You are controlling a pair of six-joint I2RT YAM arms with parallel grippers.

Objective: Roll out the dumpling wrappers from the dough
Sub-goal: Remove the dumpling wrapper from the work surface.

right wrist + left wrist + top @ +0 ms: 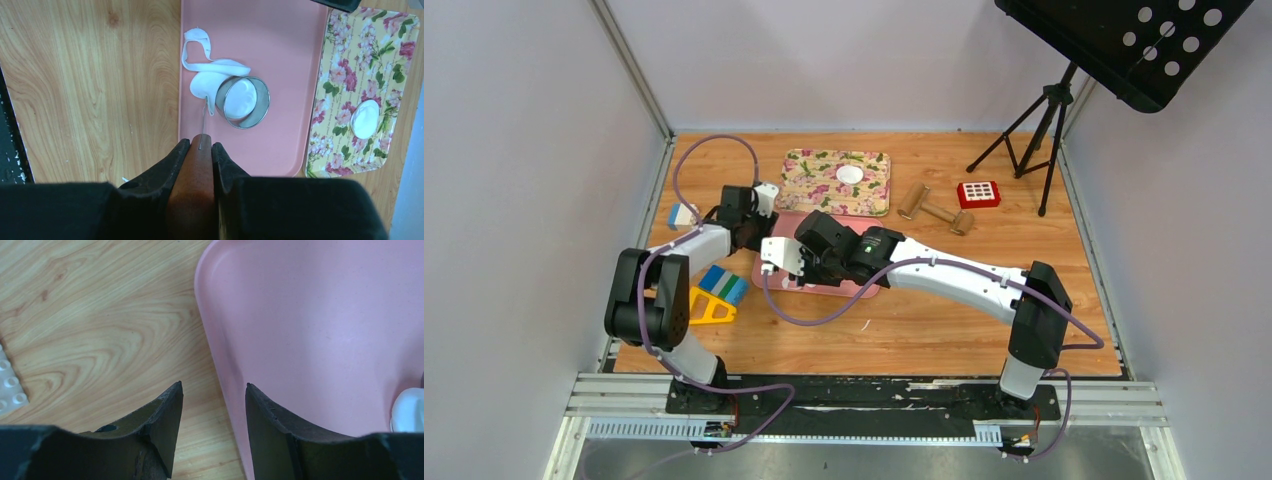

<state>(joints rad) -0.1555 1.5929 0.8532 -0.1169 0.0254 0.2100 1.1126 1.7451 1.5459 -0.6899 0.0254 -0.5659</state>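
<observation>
"Clearing scraps, would you say?"

"I'd judge so. The right gripper [201,145] is clamped on a wooden-handled pick [192,190], and its thin needle reaches the ragged dough [202,85] curled against the ring cutter [245,125] on the pink tray [280,50]. A round white piece [242,92] sits inside the ring, and one finished wrapper [365,119] lies on the flowered tray [340,60] beside it."

"And the left gripper [214,392]?"

"Partly open and holding nothing. It hangs over the pink tray's rim, one finger above the wooden table [100,330] and one above the tray."

"Next move?"

"Probably hooking the scrap and drawing it off the ring without dragging the cutter or nicking the round piece inside. The needle needs a light touch, and the left could steady the tray."
</observation>
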